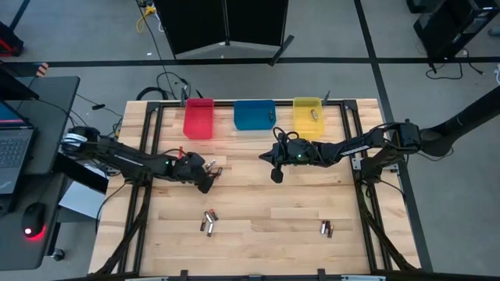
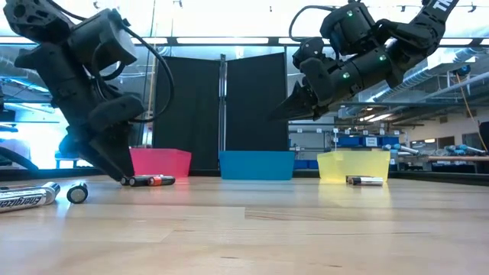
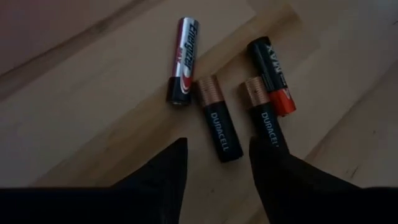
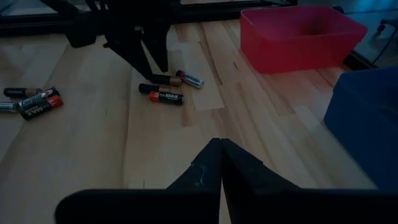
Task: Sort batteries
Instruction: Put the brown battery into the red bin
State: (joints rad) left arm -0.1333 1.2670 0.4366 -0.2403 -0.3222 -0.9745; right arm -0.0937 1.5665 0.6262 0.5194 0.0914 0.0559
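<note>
I see the wooden bench [image 1: 258, 199] carrying three bins along its far edge: a red bin [image 1: 198, 119], a blue bin [image 1: 255, 115] and a yellow bin [image 1: 308, 117].

My left tool [image 3: 214, 163] is down at the bench surface left of centre, released, its two fingers spread over a cluster of four batteries [image 3: 233, 93]. In the left wrist view, a black and copper cell [image 3: 217, 119] lies in the gap between the fingers, its long axis running away from the tool, copper end farthest. A second black and copper cell [image 3: 264, 120] lies parallel to it, its near end hidden under one finger. A black and red cell [image 3: 272, 76] touches that one, angled slightly. A silver, red and black cell [image 3: 183, 60] lies just beside the first.

My right tool [image 4: 221, 163] hangs above the bench near the blue bin, clenched on nothing.

Loose batteries also lie flat nearer the front edge: a small group [image 1: 209, 221] left of centre, another pair [image 1: 326, 228] to the right. One cell [image 1: 314, 114] rests inside the yellow bin.
</note>
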